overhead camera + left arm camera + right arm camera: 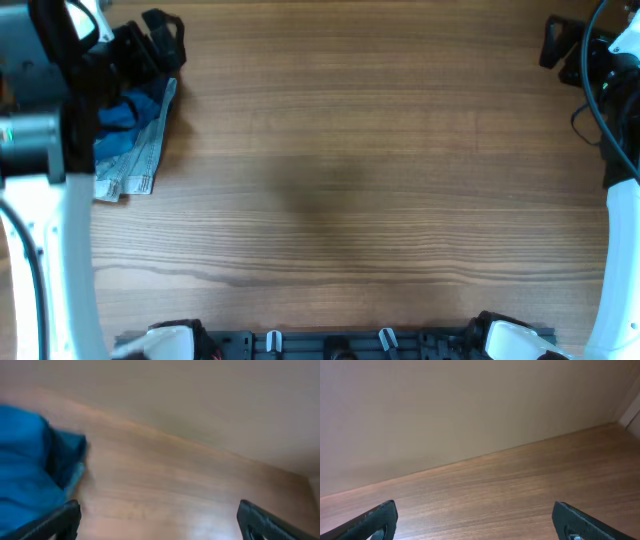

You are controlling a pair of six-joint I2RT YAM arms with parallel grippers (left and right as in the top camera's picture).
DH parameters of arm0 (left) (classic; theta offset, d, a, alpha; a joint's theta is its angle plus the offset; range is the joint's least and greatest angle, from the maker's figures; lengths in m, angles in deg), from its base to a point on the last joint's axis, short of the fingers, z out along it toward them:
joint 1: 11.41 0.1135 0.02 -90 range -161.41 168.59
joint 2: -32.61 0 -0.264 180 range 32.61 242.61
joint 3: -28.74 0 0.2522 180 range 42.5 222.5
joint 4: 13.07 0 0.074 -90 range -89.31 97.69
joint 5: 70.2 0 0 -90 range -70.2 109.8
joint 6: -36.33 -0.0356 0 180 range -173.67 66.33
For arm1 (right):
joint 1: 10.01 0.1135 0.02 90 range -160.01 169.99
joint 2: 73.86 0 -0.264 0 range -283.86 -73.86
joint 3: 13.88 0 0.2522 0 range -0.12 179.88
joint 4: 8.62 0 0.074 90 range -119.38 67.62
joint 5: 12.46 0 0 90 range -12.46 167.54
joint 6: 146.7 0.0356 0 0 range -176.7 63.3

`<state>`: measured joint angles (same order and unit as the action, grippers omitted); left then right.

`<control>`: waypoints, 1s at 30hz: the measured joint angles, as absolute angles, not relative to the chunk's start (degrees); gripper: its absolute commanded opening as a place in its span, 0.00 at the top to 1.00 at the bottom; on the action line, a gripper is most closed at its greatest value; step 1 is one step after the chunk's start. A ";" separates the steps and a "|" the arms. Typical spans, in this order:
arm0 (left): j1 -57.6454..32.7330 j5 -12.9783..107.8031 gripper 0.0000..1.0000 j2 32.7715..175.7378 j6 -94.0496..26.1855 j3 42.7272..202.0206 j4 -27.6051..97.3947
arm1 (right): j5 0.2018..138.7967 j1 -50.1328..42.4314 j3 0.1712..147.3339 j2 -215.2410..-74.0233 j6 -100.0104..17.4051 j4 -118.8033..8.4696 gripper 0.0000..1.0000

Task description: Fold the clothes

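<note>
The royal-blue garment [124, 112] lies bunched at the table's left edge, partly under my left arm. In the left wrist view it fills the left side [25, 470], close beside my left finger. My left gripper [165, 38] is just beyond the cloth. It is open and empty, with bare wood between its fingers [162, 525]. My right gripper [555, 42] is at the far right corner, far from the garment. It is open and empty over bare wood [477, 522].
Pale faded denim [138, 160] lies folded under and beside the blue cloth at the left edge. The wooden table [340, 180] runs out to a plain wall. The arm mounts are along the front edge.
</note>
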<state>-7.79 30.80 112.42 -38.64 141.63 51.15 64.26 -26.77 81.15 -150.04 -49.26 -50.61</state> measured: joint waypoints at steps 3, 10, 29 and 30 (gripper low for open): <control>-8.58 26.56 0.00 103.65 -38.69 130.68 38.51 | 64.26 -26.77 81.15 -150.04 -49.26 -50.63 0.00; -8.45 23.85 0.00 83.79 -38.45 92.34 10.43 | 64.07 -26.77 81.13 -150.09 -49.26 -50.57 0.00; -8.45 25.47 0.00 44.86 -38.29 53.15 1.18 | 64.09 -26.77 81.13 -150.13 -49.26 -50.61 0.00; -8.45 25.47 0.00 44.09 -38.29 52.72 1.14 | 64.07 -26.77 81.13 -150.13 -49.26 -50.59 0.00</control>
